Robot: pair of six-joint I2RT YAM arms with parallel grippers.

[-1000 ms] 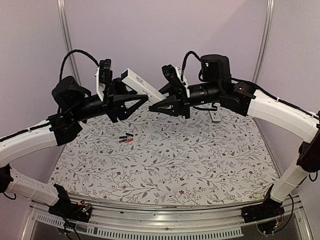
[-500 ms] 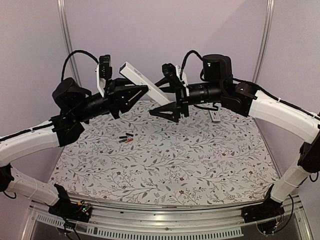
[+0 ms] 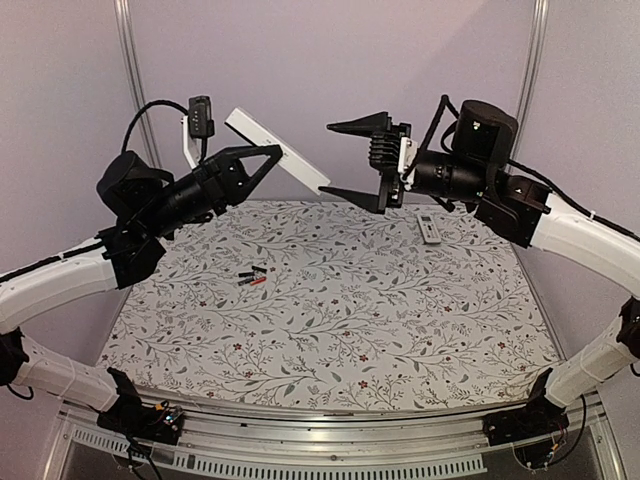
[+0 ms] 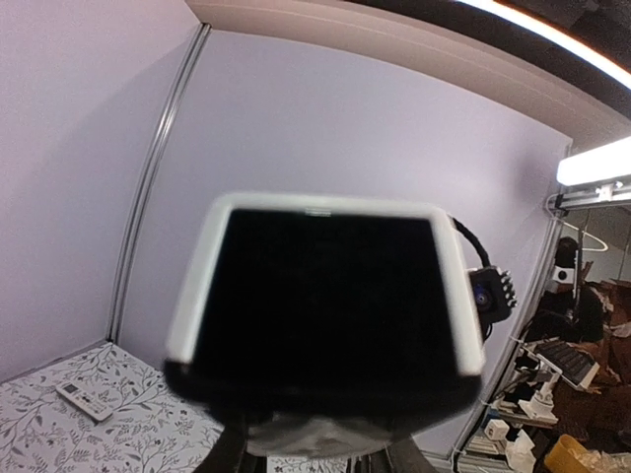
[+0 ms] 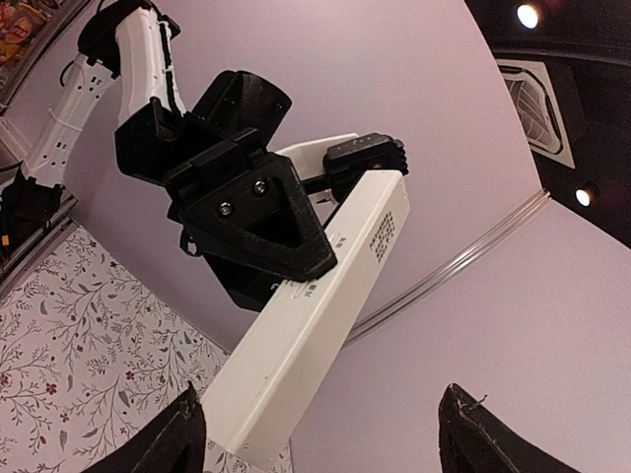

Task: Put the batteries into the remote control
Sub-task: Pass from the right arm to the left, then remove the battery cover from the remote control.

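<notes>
Two remotes, one white remote point(image 3: 277, 150) at eleven o'clock and one small remote point(image 3: 428, 230) at two, plus seemingly three batteries point(image 3: 252, 276) at ten.

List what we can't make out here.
Batteries: top view, too small to count or read polarity; in neither wrist view.
Battery bay of the remote: left wrist view blurred, too close; right wrist view, left gripper covers part.
Left jaws' contact: left wrist view, remote hides it.

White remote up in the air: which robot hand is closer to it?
Left. The left gripper is clamped on the white remote partway along it; the right gripper stands open at its free end, not gripping it.
</notes>
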